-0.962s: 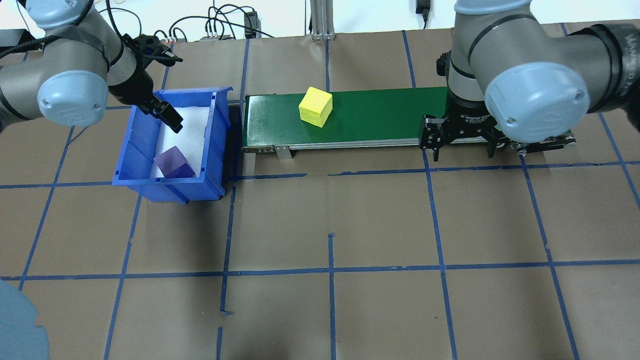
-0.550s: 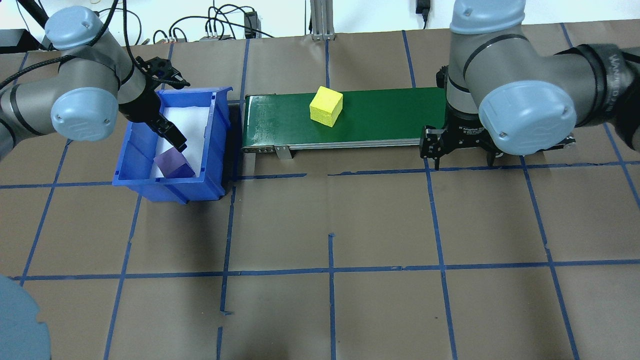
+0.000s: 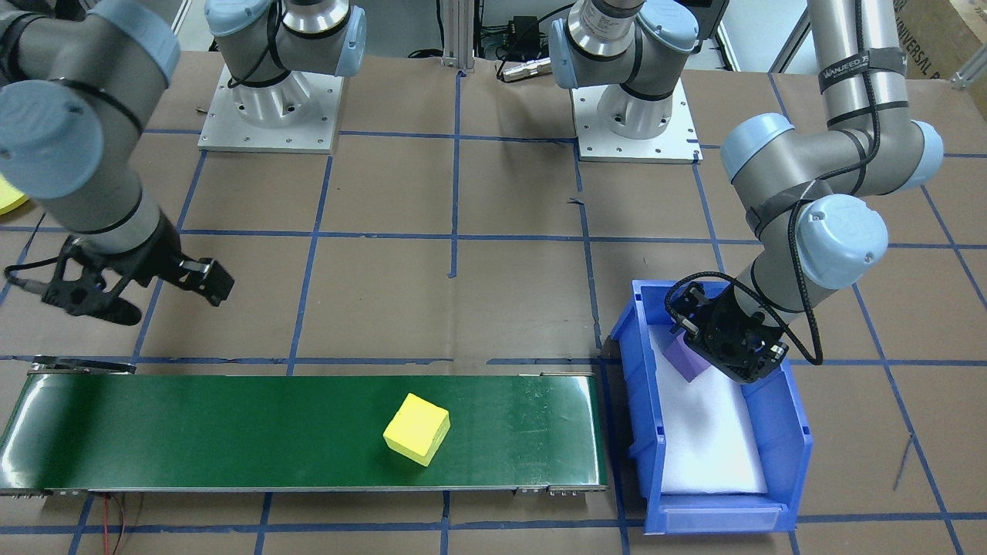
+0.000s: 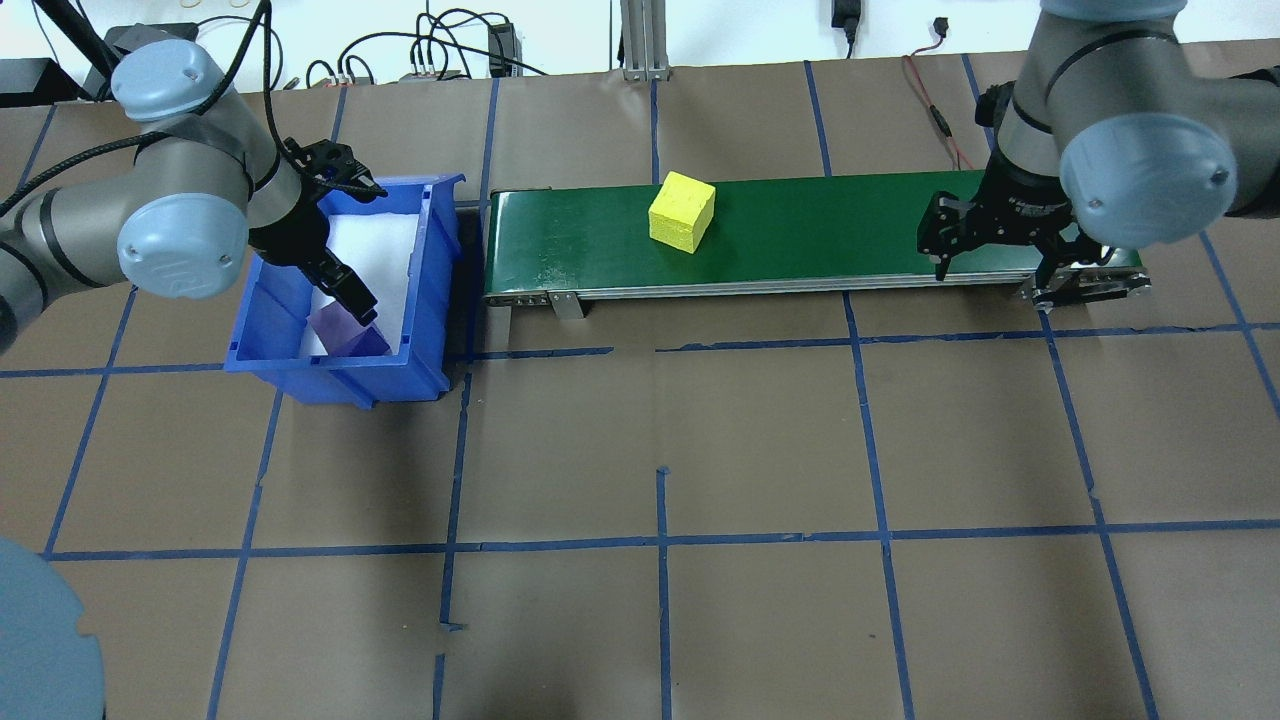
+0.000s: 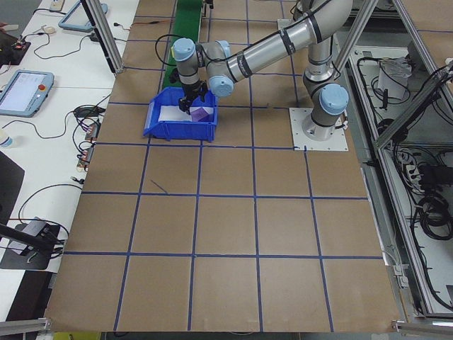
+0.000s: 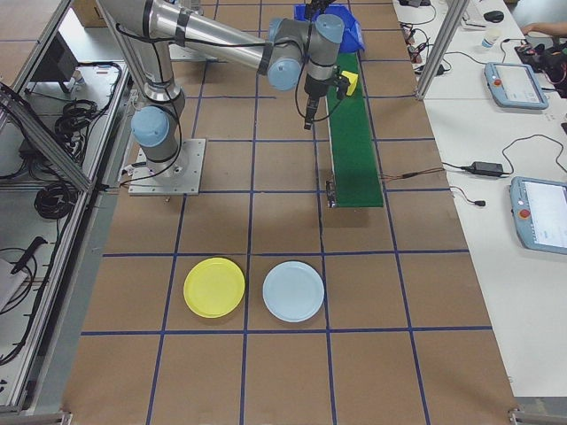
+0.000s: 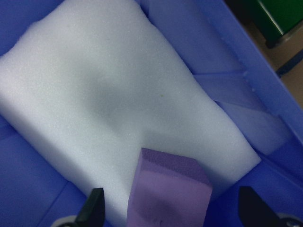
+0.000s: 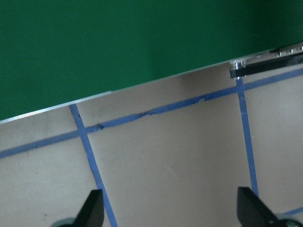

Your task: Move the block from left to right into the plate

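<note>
So the yellow block (image 4: 682, 211) has ridden further right along the green belt (image 4: 800, 235), and the right pincer (image 4: 990, 262) (spread, empty) slid toward the belt's end. Left pincer (image 7: 169, 208), also spread, dropped toward the purple block (image 7: 168, 191). Yellow plate (image 6: 213, 287) sits well apart.

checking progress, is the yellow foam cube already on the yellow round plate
No, the yellow foam cube sits on the green conveyor belt.
</note>
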Available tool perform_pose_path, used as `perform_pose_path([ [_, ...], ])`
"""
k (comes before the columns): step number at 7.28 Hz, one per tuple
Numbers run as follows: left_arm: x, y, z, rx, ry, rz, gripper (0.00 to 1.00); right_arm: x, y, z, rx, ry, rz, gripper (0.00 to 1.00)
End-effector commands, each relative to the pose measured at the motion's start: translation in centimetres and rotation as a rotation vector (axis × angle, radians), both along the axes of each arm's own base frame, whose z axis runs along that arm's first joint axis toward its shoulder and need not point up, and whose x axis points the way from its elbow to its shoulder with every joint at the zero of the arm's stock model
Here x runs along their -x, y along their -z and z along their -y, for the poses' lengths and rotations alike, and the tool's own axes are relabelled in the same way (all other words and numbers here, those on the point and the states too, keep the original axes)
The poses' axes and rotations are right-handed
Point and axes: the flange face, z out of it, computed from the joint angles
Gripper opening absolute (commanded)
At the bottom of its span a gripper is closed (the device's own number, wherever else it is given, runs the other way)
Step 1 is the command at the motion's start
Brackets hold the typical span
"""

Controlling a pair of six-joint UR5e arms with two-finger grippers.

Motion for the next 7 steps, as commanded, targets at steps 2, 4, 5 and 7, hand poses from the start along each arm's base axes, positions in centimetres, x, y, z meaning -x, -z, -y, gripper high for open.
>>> perform_pose_path([
  [2, 0.2, 2.4, -0.9, -0.036, -0.01, -0.006, 1.0, 7.0, 2.0, 6.7, 0.031, 0.023, 0.092, 1.0],
  [4, 0.3, 3.6, -1.6, -0.02, -0.009, -0.002, 1.0, 11.1, 3.3, 7.7, 0.05, 0.106, 0.209, 1.0],
  [5, 0.3, 3.7, -1.7, -0.018, -0.005, -0.001, 1.0, 11.6, 3.6, 7.8, 0.054, 0.117, 0.232, 1.0],
  [7, 0.2, 3.5, -1.3, 0.01, -0.004, 0.006, 0.89, 11.3, 5.1, 7.9, 0.066, 0.117, 0.364, 1.0],
])
